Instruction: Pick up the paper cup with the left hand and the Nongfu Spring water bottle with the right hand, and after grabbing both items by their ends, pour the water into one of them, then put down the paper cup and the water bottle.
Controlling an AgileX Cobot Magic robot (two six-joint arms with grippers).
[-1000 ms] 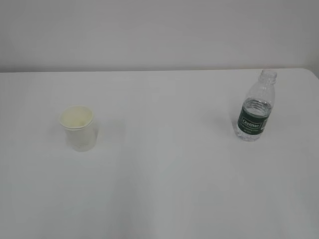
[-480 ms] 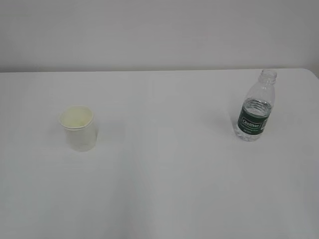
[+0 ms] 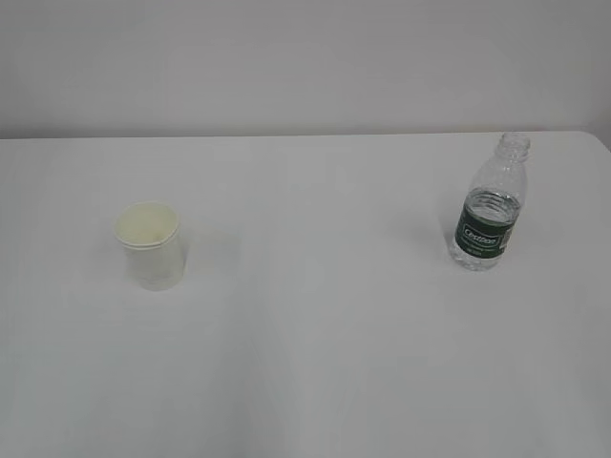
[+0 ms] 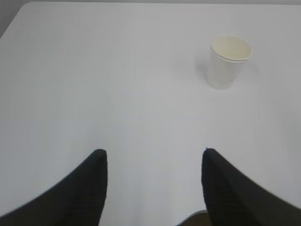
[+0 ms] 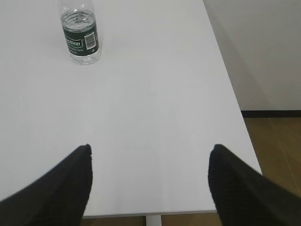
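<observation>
A small white paper cup point(image 3: 150, 244) with a cream inside stands upright on the left of the white table point(image 3: 315, 334); the left wrist view shows the paper cup point(image 4: 227, 61) far ahead and to the right. The C'estbon water bottle point(image 3: 489, 204), clear with a dark green label and no cap, stands upright at the right; in the right wrist view the bottle point(image 5: 80, 34) is far ahead at the upper left. My left gripper point(image 4: 153, 153) is open and empty near the table's front edge. My right gripper point(image 5: 149, 148) is open wide and empty. Neither gripper shows in the exterior view.
The table's right edge point(image 5: 230, 94) runs beside the right gripper, with wooden floor point(image 5: 277, 150) and a wall beyond. The front edge point(image 5: 150, 214) lies just under the right gripper. A pale wall point(image 3: 305, 67) backs the table.
</observation>
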